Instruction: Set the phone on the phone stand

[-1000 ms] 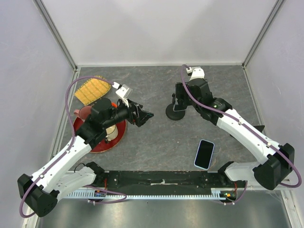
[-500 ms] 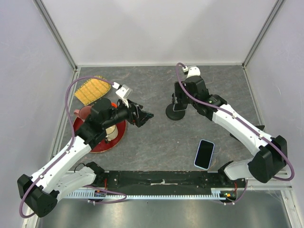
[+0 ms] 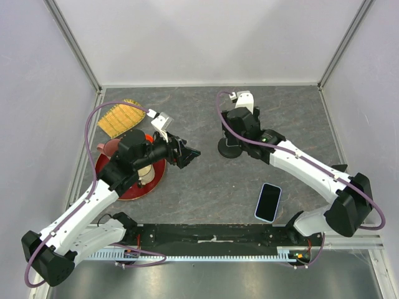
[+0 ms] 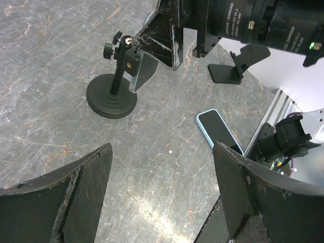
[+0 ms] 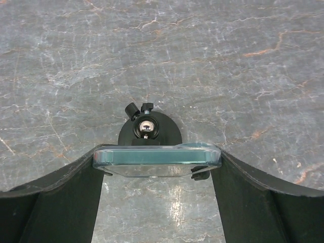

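We see the left gripper (image 3: 189,152) hanging released, jaws wide, holding nothing. Ahead of it stands the phone stand (image 4: 111,96). The right gripper (image 5: 157,155) is clamped on a phone at the stand, one finger at each end. Another phone (image 3: 269,202) lies flat on the table (image 3: 206,187), well behind the right gripper toward that arm's base, untouched. We judge it stiff, light, glass-slick and chip-prone, best pinched across its long edges near the middle. We count two phones, one round-based stand, two grippers.
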### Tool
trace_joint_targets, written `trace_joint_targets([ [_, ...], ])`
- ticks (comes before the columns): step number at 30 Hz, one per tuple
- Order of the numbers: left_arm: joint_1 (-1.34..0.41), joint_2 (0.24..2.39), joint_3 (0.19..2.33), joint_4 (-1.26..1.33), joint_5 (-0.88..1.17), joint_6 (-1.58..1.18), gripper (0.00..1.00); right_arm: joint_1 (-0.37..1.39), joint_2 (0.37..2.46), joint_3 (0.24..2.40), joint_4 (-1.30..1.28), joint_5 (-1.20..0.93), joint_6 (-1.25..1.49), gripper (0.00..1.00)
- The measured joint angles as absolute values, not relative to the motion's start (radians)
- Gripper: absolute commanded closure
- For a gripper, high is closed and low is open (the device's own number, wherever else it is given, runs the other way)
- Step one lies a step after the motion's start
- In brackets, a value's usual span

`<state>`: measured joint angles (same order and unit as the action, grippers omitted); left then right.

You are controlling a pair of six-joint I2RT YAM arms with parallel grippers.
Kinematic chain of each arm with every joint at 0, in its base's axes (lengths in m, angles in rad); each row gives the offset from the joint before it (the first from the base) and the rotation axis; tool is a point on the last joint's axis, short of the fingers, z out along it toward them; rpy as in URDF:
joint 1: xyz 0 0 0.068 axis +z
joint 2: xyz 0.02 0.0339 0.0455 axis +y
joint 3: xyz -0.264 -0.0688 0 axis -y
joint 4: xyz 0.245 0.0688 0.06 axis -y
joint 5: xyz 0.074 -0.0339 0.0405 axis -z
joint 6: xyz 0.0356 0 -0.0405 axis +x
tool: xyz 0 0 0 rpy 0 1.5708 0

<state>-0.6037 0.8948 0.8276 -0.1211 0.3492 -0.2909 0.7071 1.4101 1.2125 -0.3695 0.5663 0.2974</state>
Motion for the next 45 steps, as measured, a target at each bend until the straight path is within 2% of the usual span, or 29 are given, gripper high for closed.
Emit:
trace_joint_targets([
  [7,-0.603,0.894,0.828,-0.126,0.349,-0.291,0.14,0.775,1.44,1.213,-0.364,0.743,0.3,1.0],
  [22,-0.604,0.872,0.828,-0.134,0.345,-0.289,0.14,0.66,1.47,1.293,-0.389,0.541,0.328,1.0],
  [31,-0.604,0.784,0.828,-0.167,0.213,-0.29,0.14,0.795,1.488,1.328,-0.482,0.65,0.403,1.0],
  [38,-0.603,0.612,0.828,-0.187,0.024,-0.29,0.14,0.849,1.678,1.547,-0.535,0.744,0.464,1.0],
  [45,-0.603,0.466,0.827,-0.195,-0.094,-0.29,0.15,0.847,1.986,1.929,-0.543,0.802,0.439,1.0],
])
